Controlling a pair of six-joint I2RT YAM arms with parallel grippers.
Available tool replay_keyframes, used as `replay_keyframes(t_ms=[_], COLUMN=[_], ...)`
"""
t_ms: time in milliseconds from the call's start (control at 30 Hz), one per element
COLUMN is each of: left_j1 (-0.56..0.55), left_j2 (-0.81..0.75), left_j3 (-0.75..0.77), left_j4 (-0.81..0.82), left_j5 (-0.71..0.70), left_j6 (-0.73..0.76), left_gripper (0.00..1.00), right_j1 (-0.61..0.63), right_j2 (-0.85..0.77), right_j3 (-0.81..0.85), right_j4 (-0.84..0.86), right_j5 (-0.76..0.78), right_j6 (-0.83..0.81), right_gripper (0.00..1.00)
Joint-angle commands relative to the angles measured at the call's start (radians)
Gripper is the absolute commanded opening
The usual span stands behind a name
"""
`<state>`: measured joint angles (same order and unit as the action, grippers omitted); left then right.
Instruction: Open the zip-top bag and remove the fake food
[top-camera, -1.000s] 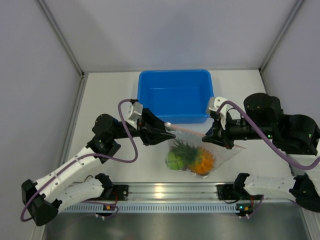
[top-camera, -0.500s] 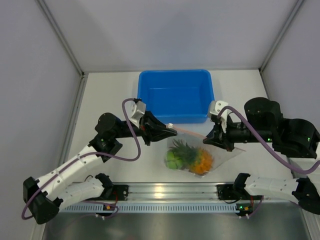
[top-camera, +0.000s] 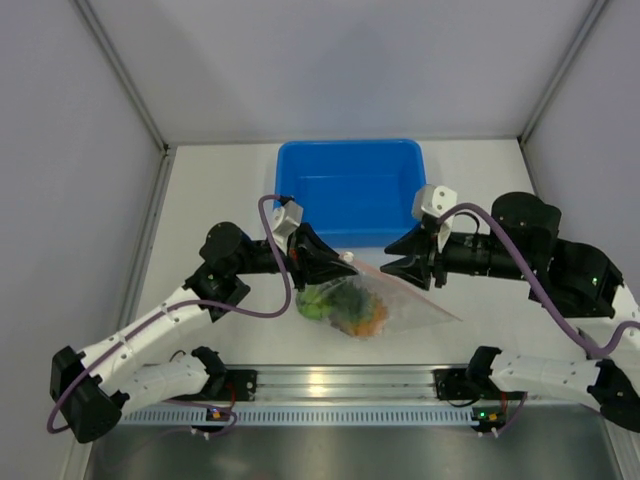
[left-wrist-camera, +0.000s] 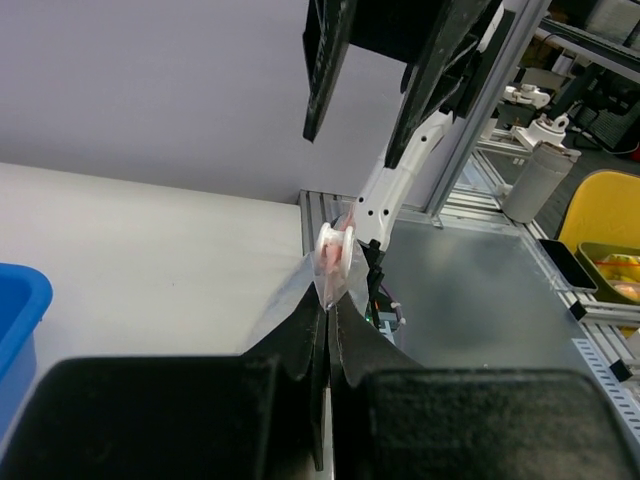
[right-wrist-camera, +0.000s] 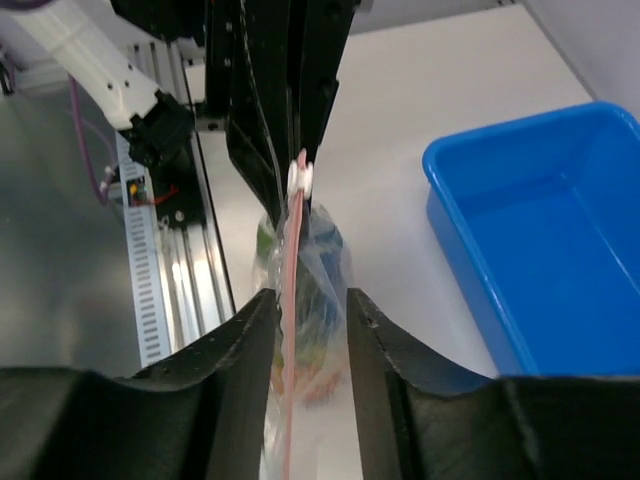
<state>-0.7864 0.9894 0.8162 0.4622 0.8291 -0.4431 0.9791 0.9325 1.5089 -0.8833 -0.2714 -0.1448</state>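
The zip-top bag is a clear, crinkly pouch with a pink zip strip and a small white slider at one end of the strip. The left gripper pinches the bag at this slider end, so that end is raised. The opposite corner points to the right, low over the table. The fake food is inside, gathered in the left part: a green piece and an orange piece beside spiky green leaves.
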Motion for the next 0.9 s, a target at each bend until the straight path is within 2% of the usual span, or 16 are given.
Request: replay_keyframes(t_ms=[0, 33, 433, 567, 667, 867], left_j1=[-0.005, -0.004, -0.004, -0.005, -0.004, -0.004], left_j2=[-0.014, -0.012, 0.014, 0.005, 0.005, 0.008], left_j3=[0.037, 0.037, 0.054, 0.047, 0.043, 0.044], left_j4=[0.089, 0.089, 0.089, 0.089, 0.089, 0.089], left_j5=[0.022, 0.018, 0.016, -0.001, -0.018, -0.022], left_j6=[0.003, 0.003, -0.006, -0.002, 0.001, 0.000], left_gripper=[0.00, 0.00, 0.00, 0.00, 0.00, 0.00], right_j1=[0.015, 0.015, 0.015, 0.016, 0.017, 0.018], right_j2=[0.020, 0.026, 0.137, 0.143, 0.138, 0.144], right_j3=[0.017, 0.019, 0.025, 0.001, -0.027, -0.055], right_j4=[0.211, 0.227, 0.300, 0.319, 0.322, 0.323], right_j5=[-0.035, -0.038, -0.063, -0.086, -0.063, -0.055], right_j6=[0.048, 0.057, 0.137, 0.137, 0.137, 0.126], right_gripper=[0.38, 0.42, 0.49, 0.44, 0.35, 0.37])
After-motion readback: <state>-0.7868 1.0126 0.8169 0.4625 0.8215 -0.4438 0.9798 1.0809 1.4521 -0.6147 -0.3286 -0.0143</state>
